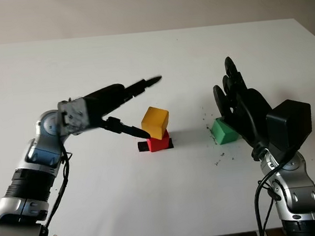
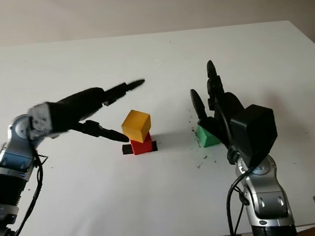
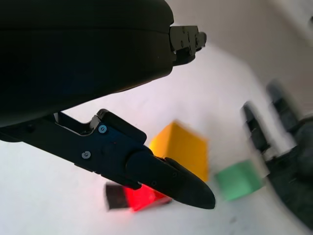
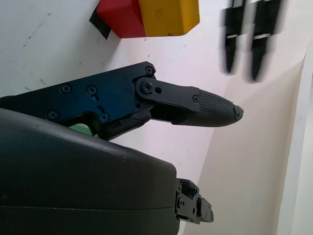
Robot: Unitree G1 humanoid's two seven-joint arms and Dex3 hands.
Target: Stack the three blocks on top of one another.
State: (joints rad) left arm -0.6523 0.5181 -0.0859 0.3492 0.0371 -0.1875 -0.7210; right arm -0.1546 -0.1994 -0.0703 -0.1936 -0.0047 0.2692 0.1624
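Stack: small yellow cube-shaped block sits on the small red cube-shaped block, turned a little askew; red one stands on a black patch on the table.
Third block: small green cube-shaped block lies on the table, well to the right of the stack, not yet up.
Left hand: released, holding nothing, just left of the stack, lower finger close by the yellow block.
Right hand: released too, well above the green block; no contact.
Handling: blocks look light, rigid, smooth-faced; my call, pinch the green one on two opposite side faces, mid-height.
Risk: skewed yellow top gives a smaller landing face.
Surface: flat white table, dark specks around the green block.
Room: plain pale wall beyond the far edge.
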